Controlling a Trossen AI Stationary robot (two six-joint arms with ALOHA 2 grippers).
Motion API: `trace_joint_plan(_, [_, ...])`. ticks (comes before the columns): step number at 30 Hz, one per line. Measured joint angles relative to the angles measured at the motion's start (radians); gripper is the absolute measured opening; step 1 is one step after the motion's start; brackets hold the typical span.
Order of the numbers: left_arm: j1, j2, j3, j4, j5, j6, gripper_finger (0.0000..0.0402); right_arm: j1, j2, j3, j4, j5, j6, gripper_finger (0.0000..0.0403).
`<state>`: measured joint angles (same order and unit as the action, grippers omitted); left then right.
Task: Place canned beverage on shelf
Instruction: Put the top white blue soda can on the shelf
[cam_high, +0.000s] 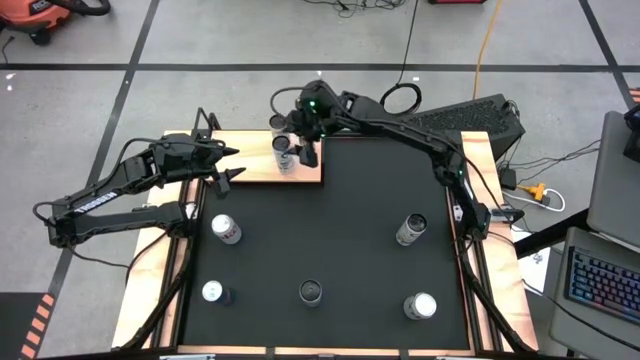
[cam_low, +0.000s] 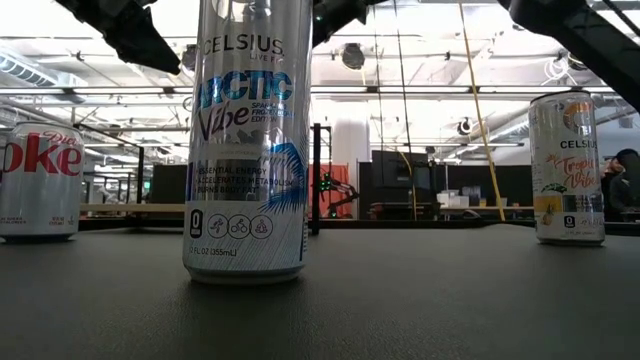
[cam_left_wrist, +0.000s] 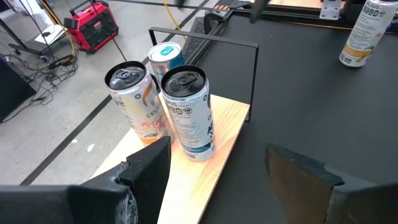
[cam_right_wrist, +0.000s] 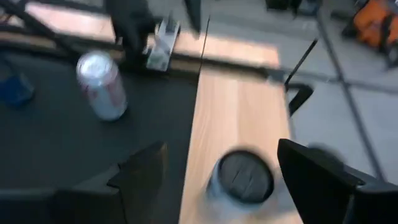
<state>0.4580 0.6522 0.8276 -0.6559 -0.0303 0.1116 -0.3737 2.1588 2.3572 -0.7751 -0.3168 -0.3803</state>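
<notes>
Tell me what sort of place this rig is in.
Probably an industrial lab or workshop: taped concrete floor, a red shop vacuum, loose cables, and a keyboard at a workstation beside the table.

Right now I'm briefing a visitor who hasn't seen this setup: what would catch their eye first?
Three cans clustered at one end of the shelf, at the black mat's far left corner, with the right gripper open just above them. Next, five more cans scattered upright across the mat, and the left gripper hovering empty at the shelf's other end.
</notes>
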Motion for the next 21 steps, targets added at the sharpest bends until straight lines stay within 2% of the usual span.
trace_joint_plan(3, [0.000,0.000,0.000,0.000,0.000,0.000,0.0261,-0.005,0.018,-0.001,-0.094,0.010,-0.019,0.0253])
trace_joint_plan(6, [0.000,0.000,0.000,-0.001,0.000,0.000,0.0261,-0.006,0.042,-0.001,-0.152,0.084,-0.037,0.0207])
trace_joint_plan(12, [0.000,0.000,0.000,-0.005,0.000,0.003,0.0261,-0.023,0.051,-0.001,-0.152,0.108,-0.028,0.0096])
trace_joint_plan(17, [0.000,0.000,0.000,-0.005,0.000,0.004,0.0261,-0.040,0.052,-0.001,-0.139,0.108,0.025,0.0018])
trace_joint_plan(21, [0.000,0.000,0.000,-0.005,0.000,0.004,0.0261,-0.051,0.052,-0.001,-0.139,0.107,0.059,0.0008])
